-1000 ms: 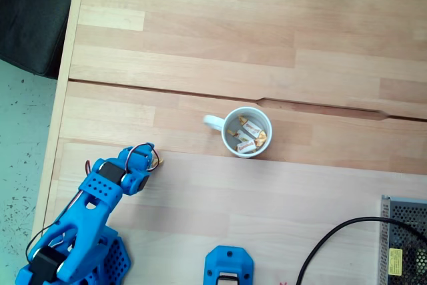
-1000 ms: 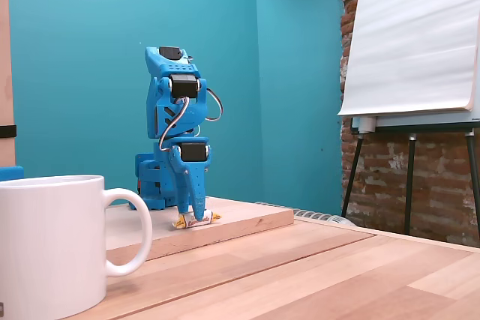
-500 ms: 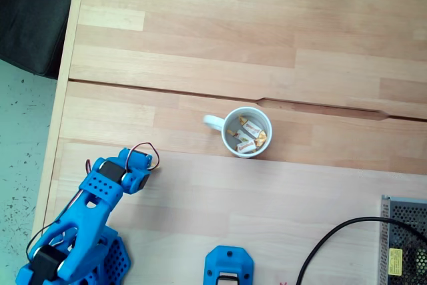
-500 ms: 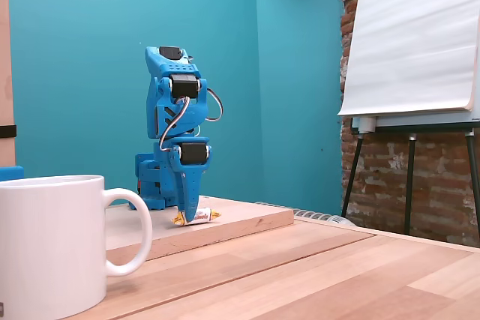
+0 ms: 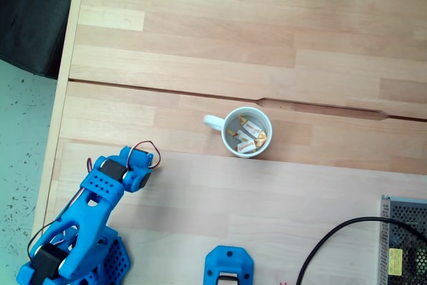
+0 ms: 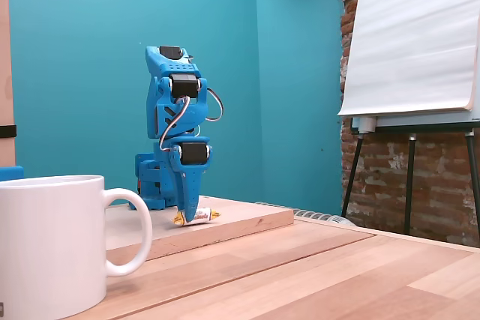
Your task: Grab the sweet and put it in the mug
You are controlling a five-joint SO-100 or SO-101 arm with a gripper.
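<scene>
Lower left of the top-down fixed view, the blue arm (image 5: pixel 100 195) is folded over the table (image 5: pixel 267 65); the mug (image 5: pixel 245 131), mid-frame, already holds several sweets. Left of centre in the side fixed view, the sweet (image 6: pixel 197 218) is pinched by the claw (image 6: pixel 188 217), apparently for lifting toward the mug.

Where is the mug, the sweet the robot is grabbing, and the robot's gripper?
mug (image 6: pixel 46 245): a fixed view, its outer wall.
sweet (image 6: pixel 198 217): same view, wrapper's middle.
gripper (image 6: pixel 188 216): same view, between the fingertips.
</scene>
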